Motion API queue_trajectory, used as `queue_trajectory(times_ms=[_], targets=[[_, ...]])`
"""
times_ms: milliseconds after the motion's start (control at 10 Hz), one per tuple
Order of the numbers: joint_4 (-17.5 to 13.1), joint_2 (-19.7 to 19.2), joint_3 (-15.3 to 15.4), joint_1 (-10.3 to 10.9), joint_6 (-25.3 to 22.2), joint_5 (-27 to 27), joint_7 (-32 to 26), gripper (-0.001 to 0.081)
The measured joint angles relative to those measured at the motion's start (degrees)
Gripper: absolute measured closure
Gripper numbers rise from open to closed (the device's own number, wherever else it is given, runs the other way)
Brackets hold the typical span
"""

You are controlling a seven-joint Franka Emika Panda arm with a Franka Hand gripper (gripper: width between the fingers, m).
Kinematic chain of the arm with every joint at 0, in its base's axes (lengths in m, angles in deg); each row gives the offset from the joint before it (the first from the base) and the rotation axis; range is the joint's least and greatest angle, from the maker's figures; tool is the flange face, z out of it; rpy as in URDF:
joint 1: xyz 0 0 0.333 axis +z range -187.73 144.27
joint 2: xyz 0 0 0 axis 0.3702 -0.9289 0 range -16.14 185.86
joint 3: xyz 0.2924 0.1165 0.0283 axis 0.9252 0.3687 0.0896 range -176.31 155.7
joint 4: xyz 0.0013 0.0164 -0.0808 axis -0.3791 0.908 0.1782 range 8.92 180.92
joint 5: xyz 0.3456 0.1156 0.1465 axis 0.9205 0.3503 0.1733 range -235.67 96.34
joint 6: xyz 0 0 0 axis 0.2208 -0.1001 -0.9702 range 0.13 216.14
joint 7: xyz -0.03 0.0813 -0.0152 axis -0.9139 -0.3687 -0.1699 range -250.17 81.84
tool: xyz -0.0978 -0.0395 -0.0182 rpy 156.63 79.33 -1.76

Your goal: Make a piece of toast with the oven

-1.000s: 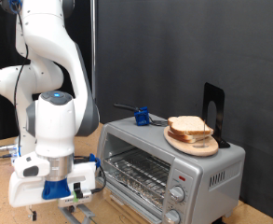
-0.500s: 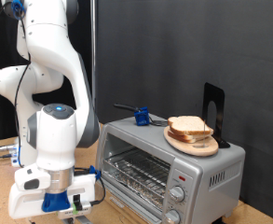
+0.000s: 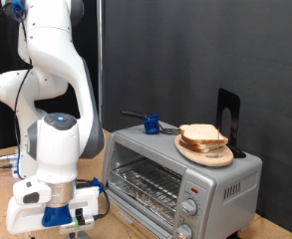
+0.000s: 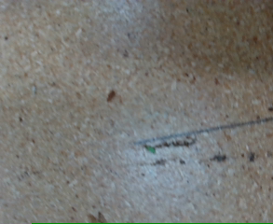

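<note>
The silver-grey oven (image 3: 220,179) stands at the exterior view's right. Its front shows the wire rack (image 3: 146,182) with nothing on it, and round knobs (image 3: 190,206) sit at its right end. A pile of tan bread slices (image 3: 204,137) lies on a round wooden plate on top of the oven. No single slice lies apart from the pile. My gripper (image 3: 71,221) hangs low at the bottom left, beside the oven's front. Its fingertips are cut off by the picture's edge. The wrist view shows only a blurred speckled tabletop (image 4: 80,140), with no fingers and no bread.
A blue object with a dark handle (image 3: 151,125) lies on the oven's top at its left end. A black upright stand (image 3: 228,118) is behind the plate. A dark line and a green speck (image 4: 151,147) mark the tabletop in the wrist view.
My gripper has moved down and to the exterior view's left, a little away from the oven's front. The oven and the bread have not moved.
</note>
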Motion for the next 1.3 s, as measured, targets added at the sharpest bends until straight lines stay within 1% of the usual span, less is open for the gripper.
queue_trajectory(times_ms=[200,500,600,700,800,900,1000,1100,1300], targets=[[2.38,2.11,-1.15,-0.06,-0.01,-0.92,-0.45,-0.0002],[6.19,5.80,-2.09,-0.30,0.69,-1.37,-3.81,-0.0002],[6.17,5.74,-2.09,-0.27,0.64,-1.37,-3.54,-0.0002],[5.89,6.11,-0.15,-1.40,-0.89,4.05,-8.40,-0.0002],[5.14,7.56,2.70,-3.09,-4.43,11.96,-16.91,-0.0002],[4.65,10.09,4.35,-4.24,-8.57,18.13,-24.59,-0.0002],[4.65,12.96,4.77,-4.70,-12.35,21.83,-29.96,-0.0002],[4.71,15.71,4.74,-4.86,-15.73,23.60,-33.19,-0.0002],[5.27,20.88,4.29,-5.01,-19.27,25.92,-35.88,-0.0002]])
